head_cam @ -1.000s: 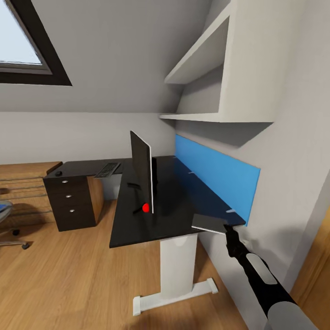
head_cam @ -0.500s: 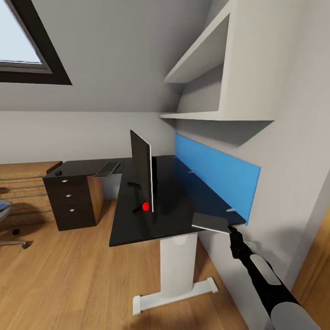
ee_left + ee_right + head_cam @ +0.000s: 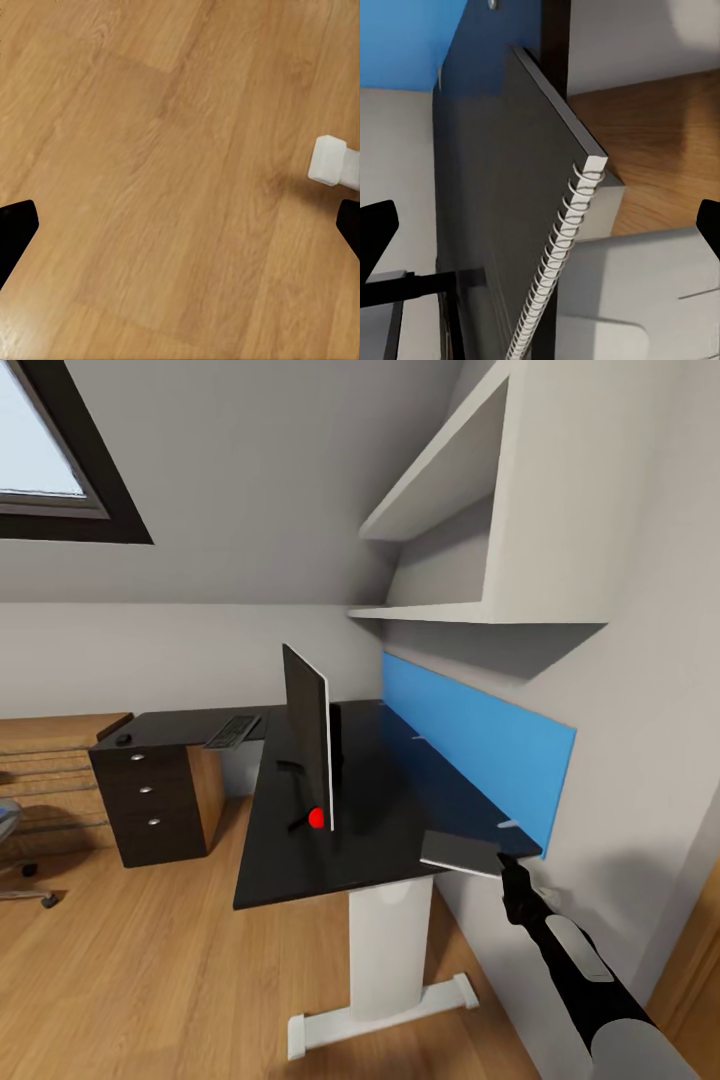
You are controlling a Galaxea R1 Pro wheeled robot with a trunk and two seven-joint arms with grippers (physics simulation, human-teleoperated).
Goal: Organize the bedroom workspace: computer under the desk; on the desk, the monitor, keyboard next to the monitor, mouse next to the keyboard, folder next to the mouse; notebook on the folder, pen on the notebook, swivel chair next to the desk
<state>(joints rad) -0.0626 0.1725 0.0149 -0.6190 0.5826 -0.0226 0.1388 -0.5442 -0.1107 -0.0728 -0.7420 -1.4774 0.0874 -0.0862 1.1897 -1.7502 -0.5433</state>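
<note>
One notebook (image 3: 461,852) on desk (image 3: 390,780) corner, right gripper (image 3: 512,872) beside it, fingers spread, left gripper (image 3: 180,232) spread.

The right arm reaches forward and up from the lower right of the head view, grey forearm narrowing to a black wrist, its gripper (image 3: 512,872) at the table's near corner. In the right wrist view its jaws stand wide apart. The left gripper's (image 3: 180,225) jaws are likewise spread, pointing down at the floor.
</note>
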